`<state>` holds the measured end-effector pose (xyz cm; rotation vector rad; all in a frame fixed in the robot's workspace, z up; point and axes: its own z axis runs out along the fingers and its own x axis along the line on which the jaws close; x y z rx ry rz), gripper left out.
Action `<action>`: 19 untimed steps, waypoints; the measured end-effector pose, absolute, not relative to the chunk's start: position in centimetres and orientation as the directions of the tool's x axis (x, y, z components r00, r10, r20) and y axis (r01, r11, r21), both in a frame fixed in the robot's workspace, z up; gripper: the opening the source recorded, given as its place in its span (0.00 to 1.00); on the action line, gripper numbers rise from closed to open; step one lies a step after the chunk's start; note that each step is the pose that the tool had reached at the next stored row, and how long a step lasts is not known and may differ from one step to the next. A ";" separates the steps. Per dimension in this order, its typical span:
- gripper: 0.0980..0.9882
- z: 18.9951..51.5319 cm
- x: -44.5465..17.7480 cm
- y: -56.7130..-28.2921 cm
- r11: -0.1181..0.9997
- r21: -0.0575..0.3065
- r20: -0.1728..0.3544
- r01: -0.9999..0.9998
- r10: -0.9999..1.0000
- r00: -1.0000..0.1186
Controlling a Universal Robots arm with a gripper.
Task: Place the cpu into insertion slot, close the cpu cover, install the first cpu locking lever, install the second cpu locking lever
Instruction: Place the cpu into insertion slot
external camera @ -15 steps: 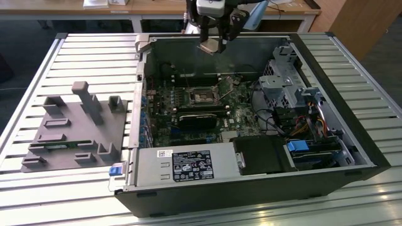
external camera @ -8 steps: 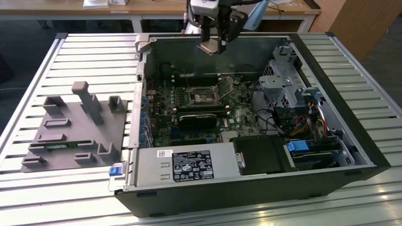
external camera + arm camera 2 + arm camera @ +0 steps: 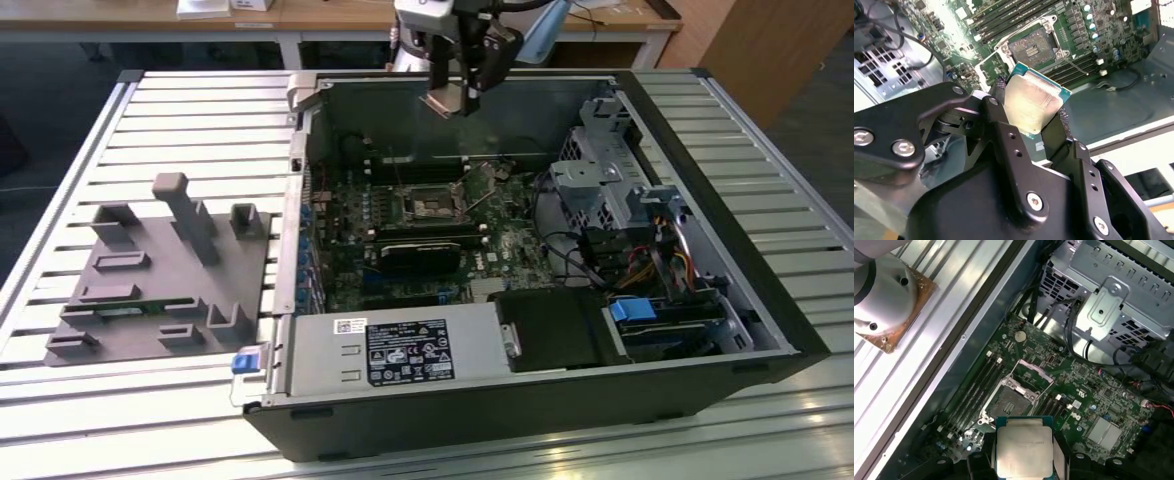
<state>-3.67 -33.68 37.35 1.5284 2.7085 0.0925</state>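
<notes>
The open computer case (image 3: 467, 410) holds the green circuit board (image 3: 514, 225), which surrounds the insertion slot (image 3: 430, 203). High above that slot and well apart from it, the gripper (image 3: 454, 98) is clamped on the cpu (image 3: 1034, 102) by two opposite edges. The slot shows bare and dark in both wrist views, and the cpu cover (image 3: 1030, 371) appears swung open just beside it. I judge no step finished: seating the chip, closing the cover and setting both levers remain.

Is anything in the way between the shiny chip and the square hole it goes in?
No, nothing visible. The gripper holds the cpu in the air above the board. The insertion slot lies open below, with the cpu cover swung up beside it.
</notes>
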 end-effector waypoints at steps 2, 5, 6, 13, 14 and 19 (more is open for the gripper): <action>0.50 37.3 -3.7 -33.7 0.492 0.066 0.002 0.868 0.870 -0.493; 0.50 37.3 -3.7 -33.7 0.454 0.065 0.000 0.889 0.890 -0.455; 0.50 37.3 -3.7 -33.7 0.441 0.065 -0.001 0.895 0.897 -0.442; 0.50 37.1 -3.7 -33.7 0.333 0.064 -0.003 0.941 0.943 -0.334; 0.50 37.1 -3.7 -33.7 0.316 0.064 -0.003 0.946 0.948 -0.317; 0.50 37.0 -3.7 -33.7 0.229 0.064 -0.003 0.971 0.973 -0.230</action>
